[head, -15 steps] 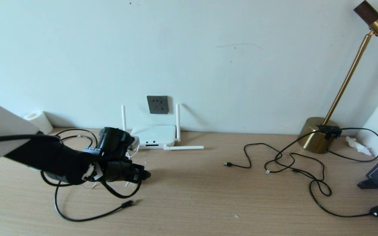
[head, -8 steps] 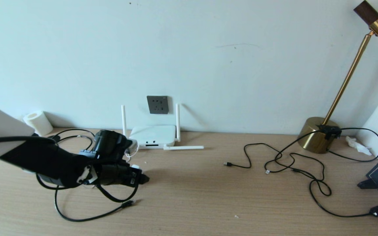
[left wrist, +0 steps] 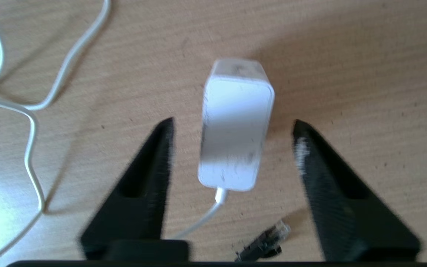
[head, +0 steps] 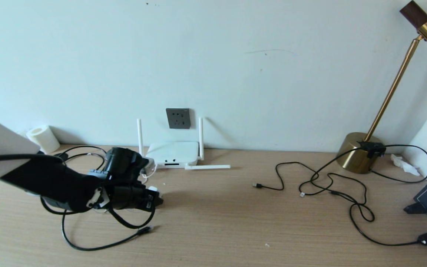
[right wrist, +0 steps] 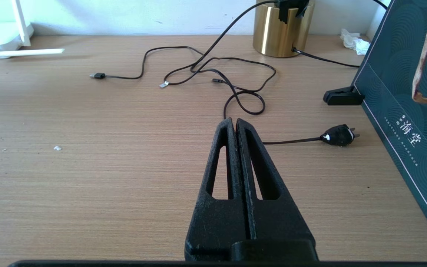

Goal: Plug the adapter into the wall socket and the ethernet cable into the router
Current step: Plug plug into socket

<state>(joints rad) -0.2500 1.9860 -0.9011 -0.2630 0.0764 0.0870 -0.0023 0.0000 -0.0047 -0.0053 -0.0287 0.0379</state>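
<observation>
The adapter (left wrist: 234,126) lies flat on the table (left wrist: 365,74), right between the two fingers (left wrist: 150,163) of our left claw (left wrist: 232,124). The claw is partly open and touches nothing. Farther back sits the router (head: 172,152), below the wall socket (head: 178,118). Our right claw (right wrist: 235,124) is closed and empty.

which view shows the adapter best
Left wrist view: the adapter lies in full sight on the table between the left hand's open fingers. Head view: that hand hides it almost wholly. Right wrist view: absent.
</observation>
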